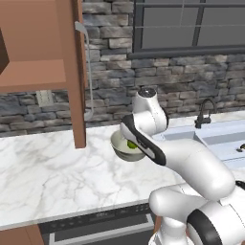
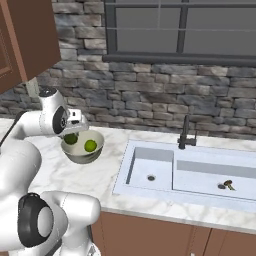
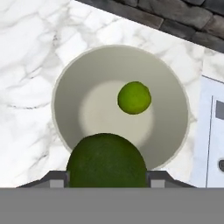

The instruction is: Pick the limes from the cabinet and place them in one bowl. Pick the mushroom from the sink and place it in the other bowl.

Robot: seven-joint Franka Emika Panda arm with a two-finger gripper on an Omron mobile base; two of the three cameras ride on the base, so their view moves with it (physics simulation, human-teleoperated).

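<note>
Gripper [image 3: 106,181] poised directly above the round deep cream-grey bowl [image 3: 65,78], fingers closed on the darker green lime [image 3: 106,159]; the two dark finger tips press against the fruit's left and right flanks in the hand view. Held lime sits over the near rim and inner wall of the bowl, above it, not resting in it.

Brighter green lime [image 3: 134,97] lies loose inside that bowl, on its pale cream-grey floor slightly off centre toward the sink side. In the right base view the bright lime [image 2: 90,145] shows inside the bowl [image 2: 95,150], with the dark lime [image 2: 71,139] just beside it under the white hand [image 2: 75,125]. Left base view: bowl [image 1: 117,143] partly hidden behind the forearm, a sliver of green [image 1: 131,144] visible.

Bowl stands on the white marble counter [image 1: 43,172], between the brown wooden wall cabinet [image 1: 43,57] and the pale grey-blue double-basin sink [image 2: 165,172]. Cabinet door hangs open with its long silver bar handle [image 1: 88,72]; bare wooden shelf inside.

Sink lies just beside the bowl. Small brownish mushroom [image 2: 227,185] rests on the floor of the far basin, near its drain. Dark slim faucet [image 2: 185,134] rises behind the basins. Grey stone wall [image 2: 150,95] and dark-framed window [image 2: 180,30] back the counter.
</note>
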